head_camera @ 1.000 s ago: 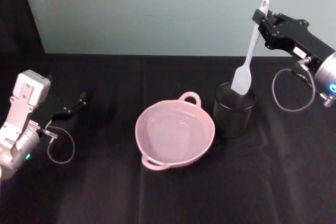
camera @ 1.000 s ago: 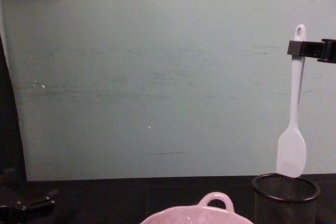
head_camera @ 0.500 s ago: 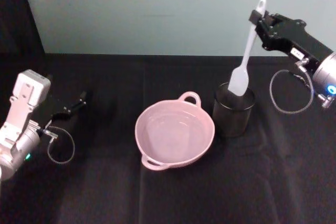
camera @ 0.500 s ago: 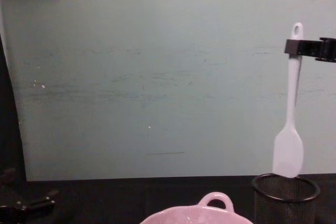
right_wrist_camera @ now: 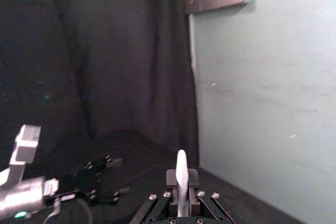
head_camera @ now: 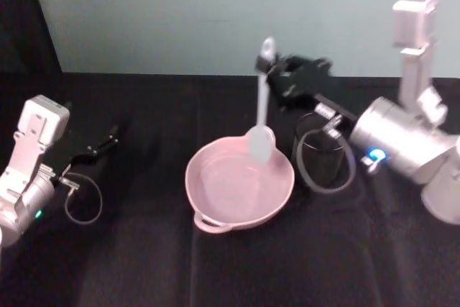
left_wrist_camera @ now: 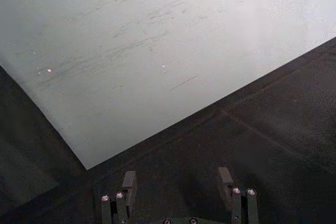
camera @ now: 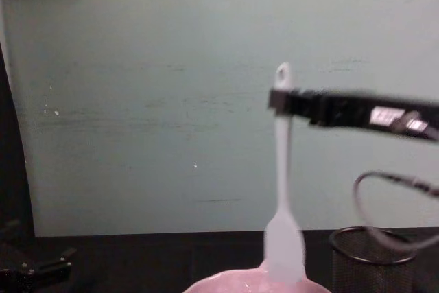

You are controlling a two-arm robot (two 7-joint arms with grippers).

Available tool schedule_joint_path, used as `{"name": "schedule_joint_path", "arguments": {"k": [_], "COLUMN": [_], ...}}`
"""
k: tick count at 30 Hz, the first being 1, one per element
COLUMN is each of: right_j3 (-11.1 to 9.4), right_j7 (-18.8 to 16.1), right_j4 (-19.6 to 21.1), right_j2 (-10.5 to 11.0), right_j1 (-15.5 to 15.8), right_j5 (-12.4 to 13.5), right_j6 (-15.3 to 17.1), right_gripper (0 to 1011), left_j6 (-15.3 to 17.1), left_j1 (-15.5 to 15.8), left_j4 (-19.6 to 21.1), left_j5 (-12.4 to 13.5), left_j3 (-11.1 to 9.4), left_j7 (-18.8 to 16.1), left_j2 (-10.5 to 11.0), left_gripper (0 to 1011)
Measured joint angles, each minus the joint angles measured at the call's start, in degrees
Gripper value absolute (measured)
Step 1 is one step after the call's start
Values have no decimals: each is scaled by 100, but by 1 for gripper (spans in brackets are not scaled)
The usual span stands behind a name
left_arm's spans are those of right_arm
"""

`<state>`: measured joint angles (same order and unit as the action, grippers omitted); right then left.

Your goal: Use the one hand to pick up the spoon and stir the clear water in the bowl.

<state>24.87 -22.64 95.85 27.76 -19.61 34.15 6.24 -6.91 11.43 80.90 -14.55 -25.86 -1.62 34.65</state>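
Above bowl point(head_camera: 215, 211), right gripper point(head_camera: 270, 70) clamps spoon point(head_camera: 261, 109); mesh cup point(head_camera: 323, 167) partly hidden.

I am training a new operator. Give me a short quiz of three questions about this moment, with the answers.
1. True or false: the right gripper holds the spoon by its head.
2. The spoon's head hangs over: A) the bowl, B) the mesh cup, C) bare table.
3. Fill in: the left gripper, parked at the left, is ____.
Key: 1 false, it grips near the handle's tip; 2 A; 3 open.
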Motion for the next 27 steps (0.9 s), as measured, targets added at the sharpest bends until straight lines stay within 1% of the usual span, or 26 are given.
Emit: {"name": "schedule_joint_path", "arguments": {"k": [2, 3, 6, 9, 13, 18, 20, 21, 23, 27], "right_j3": [175, 175, 323, 380, 425, 497, 519, 529, 531, 492], "right_j7": [-96, -96, -214, -294, -361, -455, -485, -499, -508, -520], "right_j4": [-220, -220, -485, -636, -753, -1005, -1151, -1301, -1363, -1769], "right_j2": [-153, -153, -322, -430, -526, -697, -788, -865, -899, -1078], "right_j1": [18, 18, 79, 122, 129, 14, -66, -139, -174, -369], "right_j5": [-112, -112, -203, -227, -250, -308, -327, -338, -344, -365], "right_j6": [-130, -130, -268, -354, -408, -451, -468, -487, -498, -582], "right_gripper": [118, 118, 118, 118, 118, 118, 118, 118, 118, 118], "left_j6": [0, 0, 0, 0, 0, 0, 0, 0, 0, 0], "left_j1": [0, 0, 0, 0, 0, 0, 0, 0, 0, 0], "left_j4": [0, 0, 0, 0, 0, 0, 0, 0, 0, 0], "left_j5": [0, 0, 0, 0, 0, 0, 0, 0, 0, 0], "left_j3": [0, 0, 0, 0, 0, 0, 0, 0, 0, 0], "left_j7": [0, 0, 0, 0, 0, 0, 0, 0, 0, 0], "left_j2": [0, 0, 0, 0, 0, 0, 0, 0, 0, 0], "left_gripper": [1011, 1011, 1011, 1011, 1011, 1011, 1011, 1011, 1011, 1011]}}
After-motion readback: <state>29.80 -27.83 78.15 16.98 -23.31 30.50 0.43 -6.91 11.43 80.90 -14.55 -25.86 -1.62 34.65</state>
